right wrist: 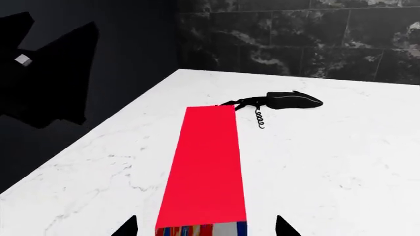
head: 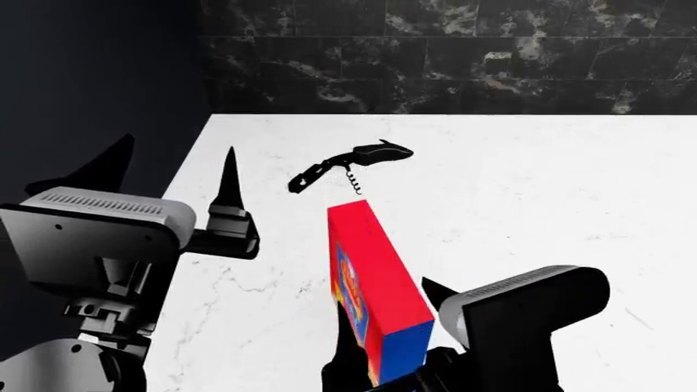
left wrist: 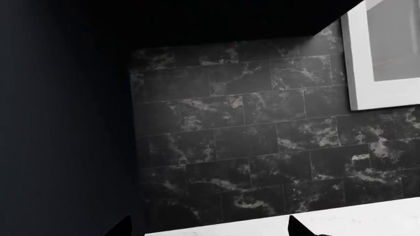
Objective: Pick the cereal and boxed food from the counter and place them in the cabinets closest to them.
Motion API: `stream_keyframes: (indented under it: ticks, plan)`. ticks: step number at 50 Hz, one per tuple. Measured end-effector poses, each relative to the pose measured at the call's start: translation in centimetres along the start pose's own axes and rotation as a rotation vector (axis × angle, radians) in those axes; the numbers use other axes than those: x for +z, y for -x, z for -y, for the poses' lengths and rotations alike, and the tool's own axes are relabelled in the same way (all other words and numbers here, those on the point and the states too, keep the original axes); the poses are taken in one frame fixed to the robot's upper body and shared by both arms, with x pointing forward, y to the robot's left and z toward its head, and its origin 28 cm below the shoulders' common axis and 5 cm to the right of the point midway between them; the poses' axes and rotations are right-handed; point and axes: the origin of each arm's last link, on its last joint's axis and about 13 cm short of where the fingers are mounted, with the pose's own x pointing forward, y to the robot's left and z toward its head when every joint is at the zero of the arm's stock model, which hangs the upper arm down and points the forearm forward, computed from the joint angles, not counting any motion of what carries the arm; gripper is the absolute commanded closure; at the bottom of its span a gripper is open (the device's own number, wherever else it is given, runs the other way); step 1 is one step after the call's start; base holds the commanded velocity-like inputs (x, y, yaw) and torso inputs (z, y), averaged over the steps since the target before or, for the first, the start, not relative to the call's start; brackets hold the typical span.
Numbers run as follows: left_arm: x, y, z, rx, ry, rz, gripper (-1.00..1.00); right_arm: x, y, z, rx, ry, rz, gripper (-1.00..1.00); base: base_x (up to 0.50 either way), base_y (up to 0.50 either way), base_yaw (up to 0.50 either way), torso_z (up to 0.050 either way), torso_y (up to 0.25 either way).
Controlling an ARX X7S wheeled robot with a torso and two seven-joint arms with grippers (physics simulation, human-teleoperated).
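The boxed food (head: 376, 278), a narrow box with a red top and a blue lower end, stands on the white marble counter (head: 523, 212). My right gripper (head: 390, 320) is open and straddles its near end. In the right wrist view the box (right wrist: 206, 167) lies between the two fingertips with a gap on each side of my right gripper (right wrist: 206, 228). My left gripper (head: 169, 171) is open and empty, held above the counter's left edge. In the left wrist view, my left gripper (left wrist: 210, 228) faces the dark tiled wall. The cereal is the boxed food.
A black corkscrew (head: 348, 163) lies on the counter just beyond the box, also in the right wrist view (right wrist: 282, 101). A dark marble-tile wall (head: 458, 57) backs the counter. A dark panel (head: 87, 82) bounds the left side. A white-framed panel (left wrist: 387, 54) shows on the wall.
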Motion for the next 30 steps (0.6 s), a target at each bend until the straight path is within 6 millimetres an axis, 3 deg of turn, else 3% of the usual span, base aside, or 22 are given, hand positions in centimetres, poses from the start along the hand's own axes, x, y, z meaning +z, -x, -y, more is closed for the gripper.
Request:
stream_keyframes:
  ticks: [2,3,16,30]
  plan:
    - [0.0,0.0,0.0,0.000,-0.001,0.000,-1.00,-0.1,0.0,0.0,0.001,-0.001,-0.003,-1.00,0.00,0.00,0.00,0.000,0.000]
    - [0.0,0.0,0.0,0.000,-0.001,0.000,-1.00,-0.1,0.0,0.0,0.001,-0.001,-0.004,1.00,0.00,0.00,0.00,0.000,0.000]
    - [0.1,0.0,0.0,0.002,-0.006,0.002,-1.00,1.1,-0.1,0.1,0.007,0.057,0.062,1.00,0.00,0.00,0.00,0.000,0.000]
    - [0.2,0.1,-0.1,0.009,-0.006,0.013,-1.00,5.5,0.1,0.1,0.000,0.178,0.260,1.00,0.00,0.00,0.00,0.000,0.000]
